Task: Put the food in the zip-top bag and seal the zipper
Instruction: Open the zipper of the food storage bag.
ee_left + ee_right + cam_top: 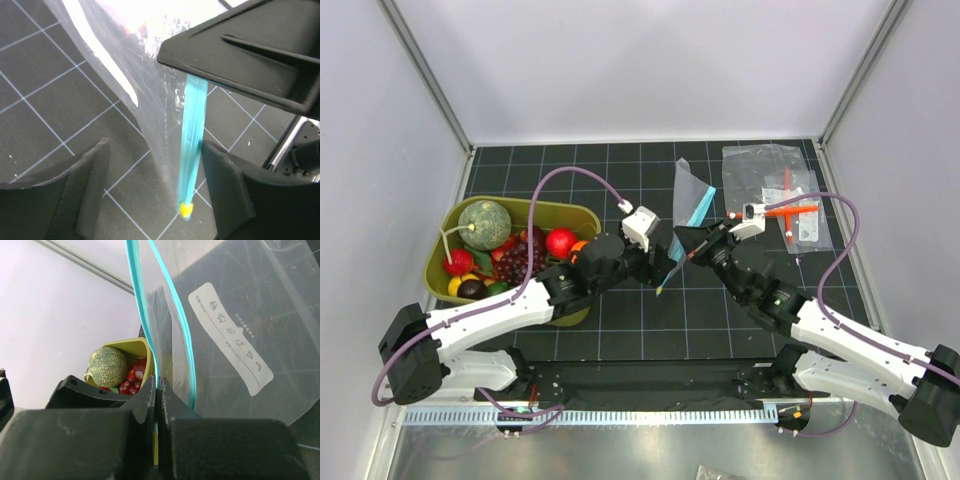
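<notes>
The zip-top bag (692,200) stands on edge over the middle of the mat, clear with a teal zipper (192,145) that ends in a yellow tip. My right gripper (688,245) is shut on one lip of that zipper (156,371), and the bag's mouth gapes beside it. My left gripper (155,185) is open, with the lower end of the zipper hanging between its fingers, close to the right finger (225,180). The food lies in the olive bin (560,206): a round red fruit (560,242), grapes (518,260) and an orange one (578,250).
A grey-green melon (485,223) fills the bin's far left corner. Clear packets with an orange-red tool (788,205) lie at the back right of the mat. White walls close in the left, back and right sides.
</notes>
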You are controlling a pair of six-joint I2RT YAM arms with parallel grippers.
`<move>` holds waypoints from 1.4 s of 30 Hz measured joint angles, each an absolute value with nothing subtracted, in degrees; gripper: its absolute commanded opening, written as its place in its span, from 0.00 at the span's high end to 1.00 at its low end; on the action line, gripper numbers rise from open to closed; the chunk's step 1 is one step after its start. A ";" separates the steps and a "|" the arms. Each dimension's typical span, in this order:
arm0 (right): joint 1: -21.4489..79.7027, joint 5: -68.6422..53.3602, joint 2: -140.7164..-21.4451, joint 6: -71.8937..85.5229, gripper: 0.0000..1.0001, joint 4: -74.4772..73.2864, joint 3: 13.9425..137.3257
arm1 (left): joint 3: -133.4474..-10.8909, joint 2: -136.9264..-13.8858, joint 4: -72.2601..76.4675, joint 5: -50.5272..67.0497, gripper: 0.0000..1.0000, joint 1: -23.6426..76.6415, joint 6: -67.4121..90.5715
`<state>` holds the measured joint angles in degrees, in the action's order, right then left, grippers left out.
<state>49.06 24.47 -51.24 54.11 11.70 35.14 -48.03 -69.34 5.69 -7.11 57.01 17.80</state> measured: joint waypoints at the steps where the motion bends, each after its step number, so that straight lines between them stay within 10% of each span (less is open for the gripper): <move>1: 49.12 24.47 -51.33 54.08 0.99 11.84 35.14 | -48.34 -69.80 5.41 -7.64 0.37 57.10 17.87; 10: 49.78 24.53 -52.56 53.69 0.95 12.40 35.31 | -48.66 -70.28 5.04 -9.41 1.00 57.39 17.87; 15: 49.78 24.47 -54.50 52.97 0.86 12.62 36.29 | -48.71 -70.28 4.34 -9.96 1.00 57.39 17.72; 22: 49.87 23.79 -55.55 50.33 0.38 12.60 37.08 | -49.10 -70.41 3.38 -13.65 1.00 57.39 18.26; 42: 50.04 25.74 -54.04 43.62 0.60 10.74 37.63 | -51.24 -71.29 0.60 -15.75 1.00 57.36 20.32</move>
